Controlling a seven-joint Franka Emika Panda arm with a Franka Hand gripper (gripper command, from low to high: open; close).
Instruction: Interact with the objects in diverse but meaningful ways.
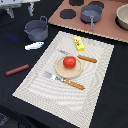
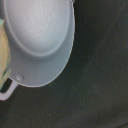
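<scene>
1. A pale striped placemat (image 1: 65, 75) lies on the dark table (image 1: 20, 92), and a tan round plate (image 1: 68, 69) sits near its middle.
2. The red tomato (image 1: 69, 62) rests on the plate.
3. An orange-handled fork (image 1: 64, 80) and an orange-handled knife (image 1: 80, 57) lie on either side of the plate, both on the mat.
4. The yellow block (image 1: 79, 44) lies on the mat near its far edge.
5. The dark grey pot (image 1: 37, 30) stands on the table beyond the mat, with the white-and-blue fish (image 1: 34, 46) just beside it.
6. The brown sausage stick (image 1: 17, 70) lies on the table, at the exterior view's left of the mat.
7. A pan (image 1: 91, 14) stands on the toy stove (image 1: 107, 27) further back.
8. The wrist view shows only a grey round vessel (image 2: 40, 40) from above; the gripper is visible at the top left of the exterior view.
</scene>
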